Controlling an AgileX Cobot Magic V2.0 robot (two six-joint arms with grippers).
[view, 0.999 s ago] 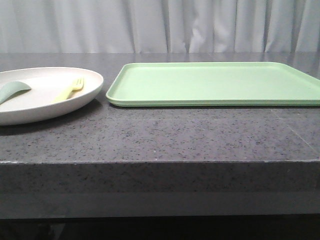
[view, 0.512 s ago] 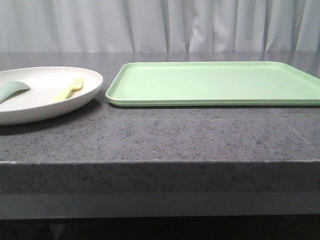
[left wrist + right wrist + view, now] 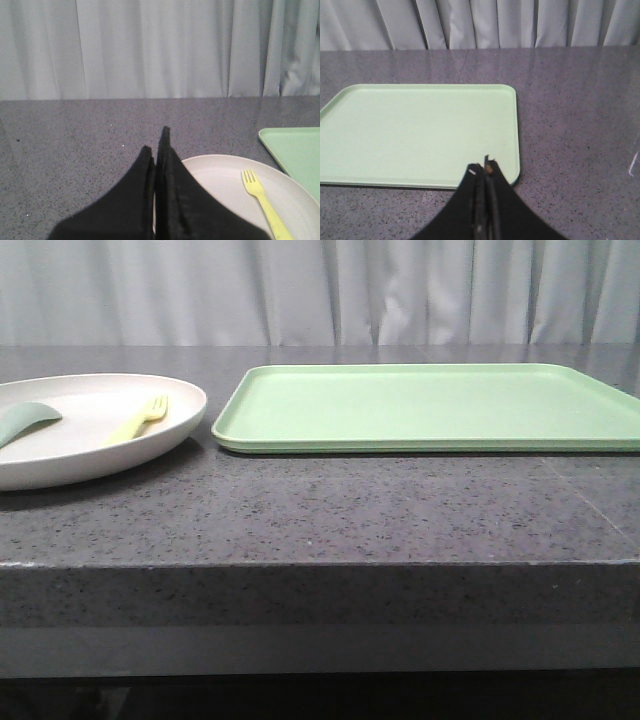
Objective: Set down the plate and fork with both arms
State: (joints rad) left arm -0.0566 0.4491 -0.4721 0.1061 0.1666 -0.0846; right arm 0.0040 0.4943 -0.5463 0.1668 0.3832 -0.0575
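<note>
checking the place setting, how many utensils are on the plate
2: a yellow fork lies on the plate toward its tray-side edge, and a green spoon lies at the plate's far left, partly cut off by the frame.

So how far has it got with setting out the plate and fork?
Nothing looks done yet. The fork lies in the plate, beside the green tray, which holds nothing. The left gripper and right gripper are shut, holding nothing. All the placing remains.

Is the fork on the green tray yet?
No, the fork lies in the plate beside a teal spoon; the tray holds nothing.
</note>
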